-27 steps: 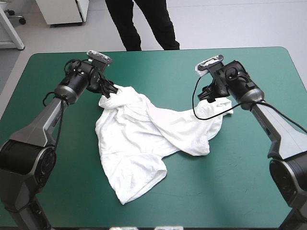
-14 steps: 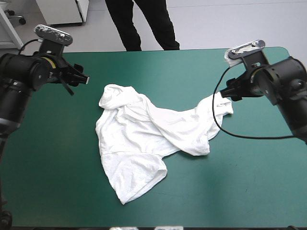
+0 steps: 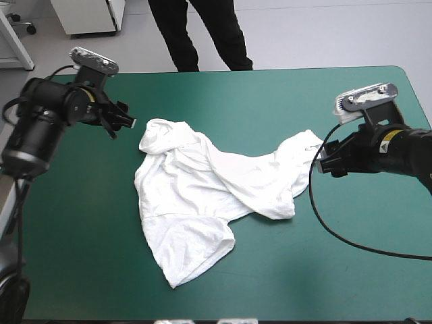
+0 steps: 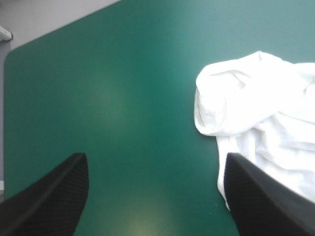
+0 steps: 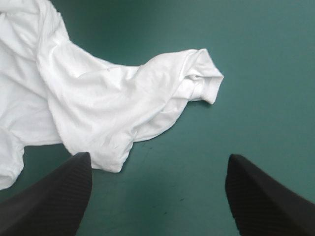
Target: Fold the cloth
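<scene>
1 white T-shirt [image 3: 196, 182]; 2 black pincers, left pincer [image 3: 123, 122] and right pincer [image 3: 325, 161]; 1 teal-green table [image 3: 337, 260].

**Both arms held high, fingers spread**

The left arm [image 3: 37, 131] enters at the upper left of the high view, its wrist bent so that the left gripper [image 3: 125, 122] points toward the frame's middle. The right arm [image 3: 405, 145] reaches in from the right edge at mid-height, and the right gripper [image 3: 325, 162] points left. In the wrist views, the left gripper's black fingers [image 4: 51, 196] stand wide apart, as do the right gripper's black fingers [image 5: 258, 196].
</scene>
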